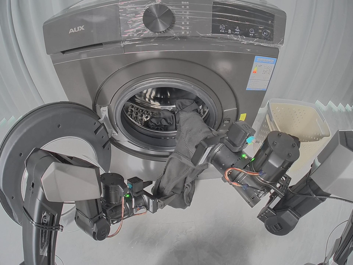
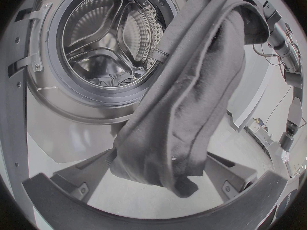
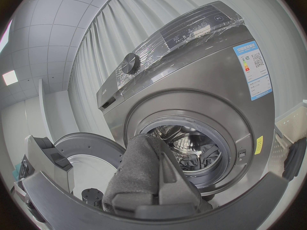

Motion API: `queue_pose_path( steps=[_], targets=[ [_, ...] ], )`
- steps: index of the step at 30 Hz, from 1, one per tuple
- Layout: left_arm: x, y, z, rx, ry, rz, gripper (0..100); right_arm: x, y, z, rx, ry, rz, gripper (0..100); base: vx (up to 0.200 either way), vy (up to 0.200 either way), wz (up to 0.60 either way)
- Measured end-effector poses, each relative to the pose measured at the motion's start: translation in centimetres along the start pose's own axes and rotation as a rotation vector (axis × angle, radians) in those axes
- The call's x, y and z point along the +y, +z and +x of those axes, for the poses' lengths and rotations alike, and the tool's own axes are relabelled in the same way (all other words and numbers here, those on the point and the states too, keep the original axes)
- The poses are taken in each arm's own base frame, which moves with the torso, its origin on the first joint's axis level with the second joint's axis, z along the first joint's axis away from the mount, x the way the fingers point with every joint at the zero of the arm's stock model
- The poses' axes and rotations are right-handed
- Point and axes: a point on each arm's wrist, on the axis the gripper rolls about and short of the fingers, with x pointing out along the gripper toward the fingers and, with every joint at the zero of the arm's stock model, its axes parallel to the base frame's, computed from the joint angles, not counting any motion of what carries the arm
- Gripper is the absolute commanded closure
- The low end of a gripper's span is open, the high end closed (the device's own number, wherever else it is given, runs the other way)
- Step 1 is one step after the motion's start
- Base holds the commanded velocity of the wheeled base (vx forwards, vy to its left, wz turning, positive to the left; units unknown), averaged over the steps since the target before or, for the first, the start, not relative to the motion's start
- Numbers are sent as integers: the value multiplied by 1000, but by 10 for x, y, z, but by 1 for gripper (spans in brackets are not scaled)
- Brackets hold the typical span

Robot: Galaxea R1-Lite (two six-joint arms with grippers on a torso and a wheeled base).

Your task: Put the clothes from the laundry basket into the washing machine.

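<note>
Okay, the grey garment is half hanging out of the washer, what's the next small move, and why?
Probably close the left tool on the hanging cloth. The right tool is shut on the upper end of the grey garment at the door opening, while most of the cloth hangs outside below the rim, by the open left tool.

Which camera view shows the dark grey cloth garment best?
The left wrist view: the dark grey cloth garment hangs there in nearly full length, down to its lower end. The head view shows it partly behind the right arm. The right wrist view shows its upper bunch in the jaws of the right gripper.
</note>
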Motion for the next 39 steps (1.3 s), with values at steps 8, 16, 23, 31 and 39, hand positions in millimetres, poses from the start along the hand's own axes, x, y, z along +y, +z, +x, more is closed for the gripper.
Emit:
queue_pose_path(
  steps=[8,16,23,31,39],
  targets=[
    [3,0,5,-11,20,-4,100,1,-3,-1,10,1,3,100,0,0,0],
    [8,5,3,-29,44,-8,100,-4,-7,-5,32,-11,0,100,0,0,0],
    [12,25,-21,-59,91,-9,100,-20,-14,-12,76,-55,-6,100,0,0,0],
    [5,63,-67,-143,103,3,100,-42,-32,-38,212,-81,6,100,0,0,0],
    [-1,92,-109,-232,75,26,100,-58,-52,-79,400,-116,29,100,0,0,0]
  ],
)
